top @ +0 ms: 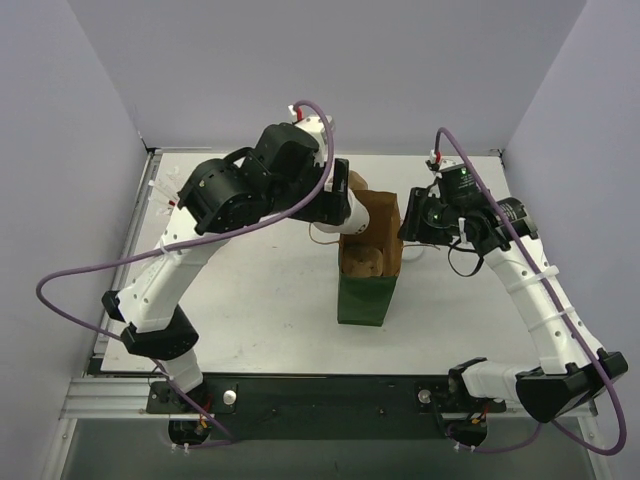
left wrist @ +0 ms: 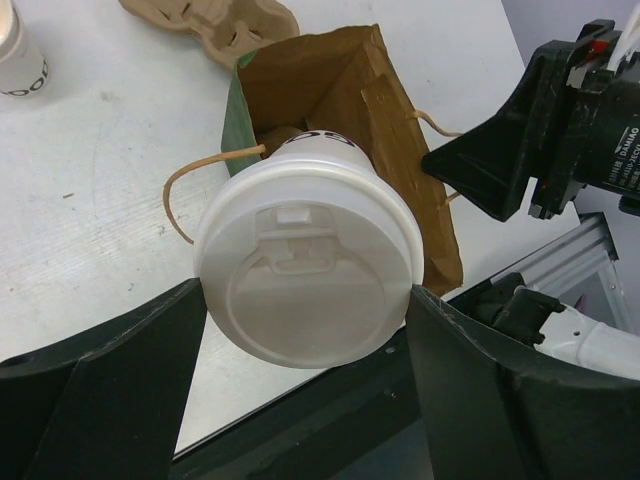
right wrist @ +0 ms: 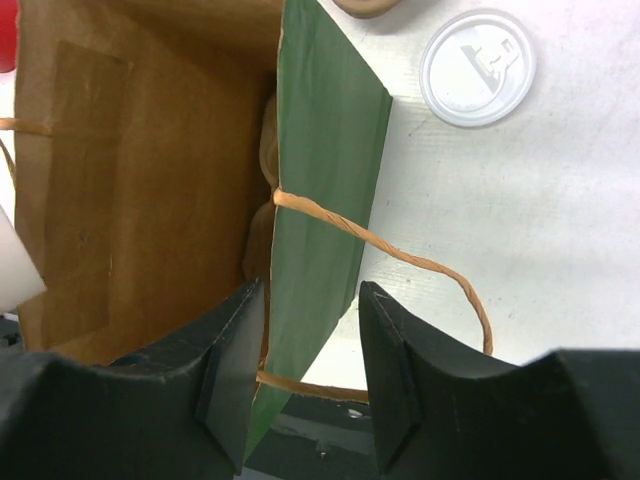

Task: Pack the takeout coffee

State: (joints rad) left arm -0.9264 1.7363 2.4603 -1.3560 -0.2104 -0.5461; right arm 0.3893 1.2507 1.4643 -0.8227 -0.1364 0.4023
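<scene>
My left gripper [left wrist: 305,330] is shut on the takeout coffee [left wrist: 305,265], a white paper cup with a white lid and dark print. It holds the cup tilted over the open mouth of the green paper bag [left wrist: 330,80]. In the top view the left gripper [top: 350,213] is at the bag's [top: 362,290] far edge and the cup is visible. My right gripper [right wrist: 312,370] is open and straddles the bag's green side wall [right wrist: 325,170], one finger inside and one outside. In the top view it [top: 408,228] is at the bag's right edge.
A brown pulp carrier [left wrist: 210,25] lies behind the bag, and something brown shows inside the bag [top: 365,262]. A second white cup [left wrist: 15,55] stands at the far left. A flat white lid [right wrist: 477,67] lies on the table beside the bag. The bag's twine handles [right wrist: 420,265] hang outward.
</scene>
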